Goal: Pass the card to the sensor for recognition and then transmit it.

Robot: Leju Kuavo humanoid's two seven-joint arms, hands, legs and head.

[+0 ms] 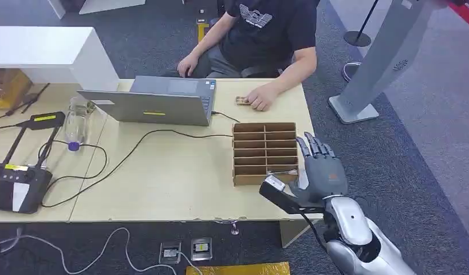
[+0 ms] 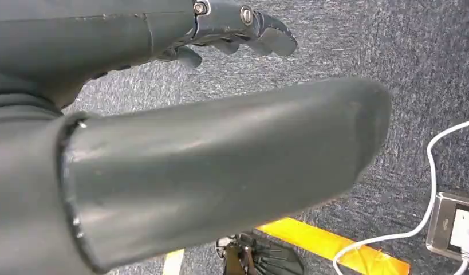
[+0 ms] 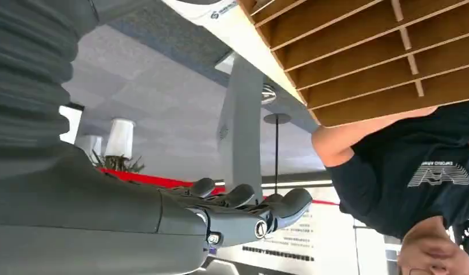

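A wooden box (image 1: 264, 150) with rows of slots stands on the table (image 1: 174, 183), near its right front. A pale strip, perhaps a card (image 1: 282, 171), lies in the front row; I cannot tell for certain. My right hand (image 1: 319, 171) hovers at the box's right front corner with its fingers stretched forward and nothing in them. In the right wrist view these fingers (image 3: 243, 200) are spread beneath the box slots (image 3: 358, 51). My left hand (image 2: 220, 28) hangs over the carpet, fingers loose, holding nothing. A small tan object (image 1: 241, 101) lies by the person's hand (image 1: 260, 98).
A person in a dark shirt (image 1: 260, 34) sits across the table behind an open laptop (image 1: 154, 103). A clear bottle (image 1: 77, 123), a black device (image 1: 17, 183) and cables lie at the left. A grey stand (image 1: 375, 63) rises at the right. Power sockets (image 1: 186, 250) sit on the floor.
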